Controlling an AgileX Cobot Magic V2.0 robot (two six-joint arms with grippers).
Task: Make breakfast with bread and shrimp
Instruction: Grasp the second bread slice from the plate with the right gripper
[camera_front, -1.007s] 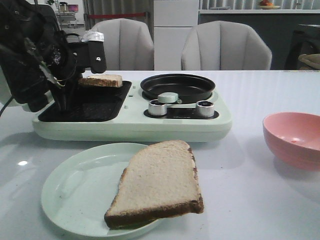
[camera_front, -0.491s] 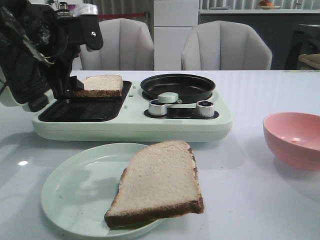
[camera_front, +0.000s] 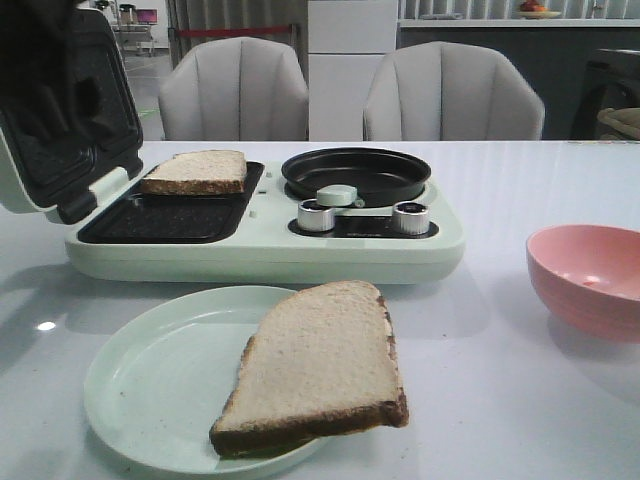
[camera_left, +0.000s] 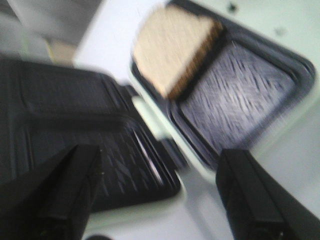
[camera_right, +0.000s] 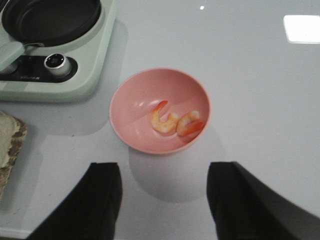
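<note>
From the front, a pale green breakfast maker (camera_front: 260, 250) sits with its dark ribbed lid (camera_front: 70, 110) propped open, and one slice of white bread with brown crust (camera_front: 195, 172) lies at the far end of the black grill tray (camera_front: 160, 215), leaving the near part bare, likely room for a filling. A second, larger bread slice (camera_front: 315, 365) waits on the light green round plate (camera_front: 150, 380), overhanging its rim. One arm shows blurred at the upper left in this view. The left wrist view is blurred, but the left gripper (camera_left: 160, 200) hangs above the tray with jaws spread and empty. In the right wrist view the right gripper (camera_right: 162, 200), jaws apart and empty, hovers just beside the pink bowl (camera_right: 130, 100) holding two curled orange-white shrimp (camera_right: 175, 121), apparently lined up to pick one.
</note>
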